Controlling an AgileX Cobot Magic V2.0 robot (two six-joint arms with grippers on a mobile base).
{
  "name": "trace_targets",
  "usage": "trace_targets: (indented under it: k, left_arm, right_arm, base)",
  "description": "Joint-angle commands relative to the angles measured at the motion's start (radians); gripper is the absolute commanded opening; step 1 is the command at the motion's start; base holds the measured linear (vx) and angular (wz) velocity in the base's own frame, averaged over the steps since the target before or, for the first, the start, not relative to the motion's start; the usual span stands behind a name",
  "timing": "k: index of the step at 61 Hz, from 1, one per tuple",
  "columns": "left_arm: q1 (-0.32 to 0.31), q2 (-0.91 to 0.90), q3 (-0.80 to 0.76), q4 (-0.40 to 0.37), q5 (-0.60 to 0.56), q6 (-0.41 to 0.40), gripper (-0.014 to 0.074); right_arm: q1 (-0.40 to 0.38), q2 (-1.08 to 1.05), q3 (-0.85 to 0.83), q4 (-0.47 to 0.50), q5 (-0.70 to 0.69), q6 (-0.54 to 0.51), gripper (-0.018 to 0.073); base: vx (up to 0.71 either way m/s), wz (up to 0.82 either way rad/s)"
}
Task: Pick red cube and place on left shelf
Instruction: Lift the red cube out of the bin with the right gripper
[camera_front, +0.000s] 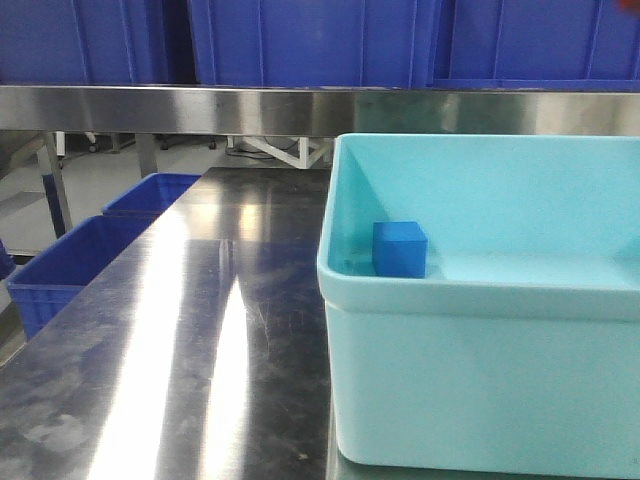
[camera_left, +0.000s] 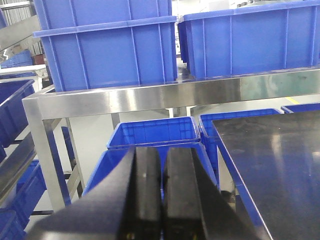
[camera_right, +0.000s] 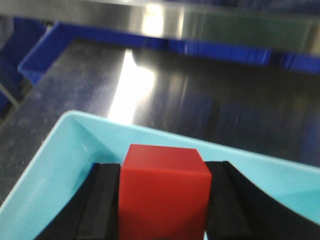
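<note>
Plain red cube (camera_right: 162, 192), smooth flat faces, clamped btwn black fingers of right gripper (camera_right: 164, 205) over pale-blue tub (camera_right: 70, 131). Cube's base cut off at frame edge; bkgd blurred. Left gripper (camera_left: 161, 195) pressed together, empty, facing left shelf (camera_left: 175, 95).

Two black hands, seen only from the wrist cameras

The left hand (camera_left: 163, 152) is made up of two long, flat-topped black fingers (camera_left: 145, 190) with a dull matte finish. Their outer sides are sloped away like a roof, and a few faint pale specks are seen on the upper faces. A small yellowish fleck is visible low down by the inner edge. The right hand (camera_right: 164, 170) is shown blurred. Its fingers (camera_right: 102, 200) are black as well, each built of a flat, slightly greyer inner slab backed by a darker outer piece that is flared outward in a curve.
</note>
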Motion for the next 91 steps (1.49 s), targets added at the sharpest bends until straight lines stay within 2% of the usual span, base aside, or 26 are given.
trace_targets:
  k: [1, 19, 33, 91]
  left_arm:
    - [-0.006, 0.008, 0.022, -0.002, -0.084, 0.002, 0.0106]
    - [-0.006, 0.008, 0.022, -0.002, -0.084, 0.002, 0.0106]
    - [-0.006, 0.008, 0.022, -0.002, -0.084, 0.002, 0.0106]
    - [-0.006, 0.008, 0.022, -0.002, -0.084, 0.002, 0.0106]
  right_arm:
    - [-0.025, -0.089, -0.005, -0.038, -0.085, -0.002, 0.0057]
    - [-0.248, -0.427, 0.208, -0.038, -0.091, -0.002, 0.0057]
    - [-0.331, -0.627, 0.334, -0.038, -0.089, -0.002, 0.0057]
    - [-0.343, -0.658, 0.363, -0.038, -0.084, -0.002, 0.0057]
  base:
    - [0.0, 0.0]
    - [0.0, 0.0]
    - [0.0, 0.0]
    - [0.0, 0.0]
